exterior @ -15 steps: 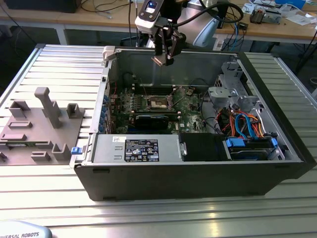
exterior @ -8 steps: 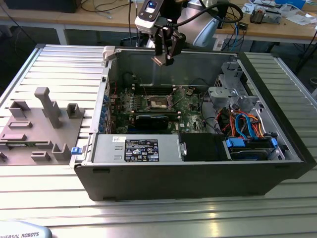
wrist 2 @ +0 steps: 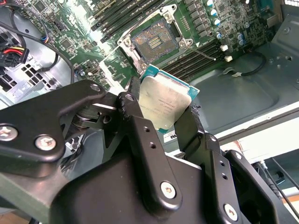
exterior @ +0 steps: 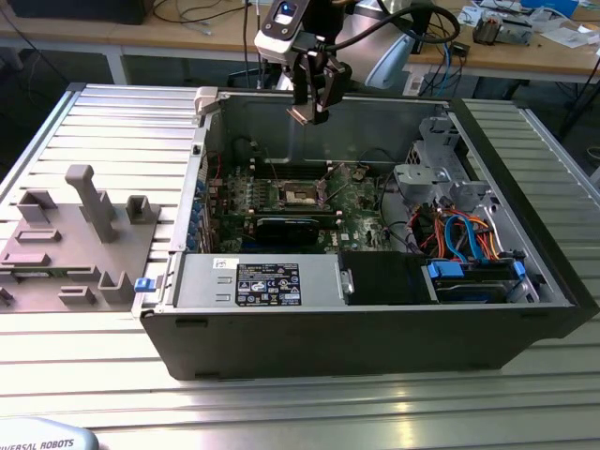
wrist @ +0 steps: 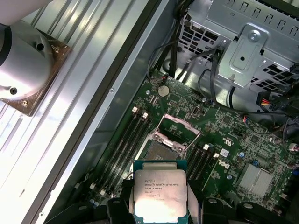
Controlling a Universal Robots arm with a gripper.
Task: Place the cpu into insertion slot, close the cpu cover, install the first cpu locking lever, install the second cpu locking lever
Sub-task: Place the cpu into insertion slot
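cpu [wrist 2: 166,105] pinched between black fingers [wrist 2: 140,128], above open computer case [exterior: 328,342] on ribbed metal table [exterior: 94,122], wooden workbench [exterior: 211,39] behind

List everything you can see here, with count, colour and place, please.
computer case: one, dark, open, on the table.
circuit board: one, green, inside the case.
insertion slot: one, dark, empty, mid-board.
cpu cover: one, silvery, raised beside the slot.
cpu: one, silvery, held above the board.
labelled box: one, grey, at the case's near wall.
drive cage: one, silvery, case's end toward the exterior view's right.
fixture plate: one, grey, table, exterior view's left.
gripper: one, black, shut on the cpu.
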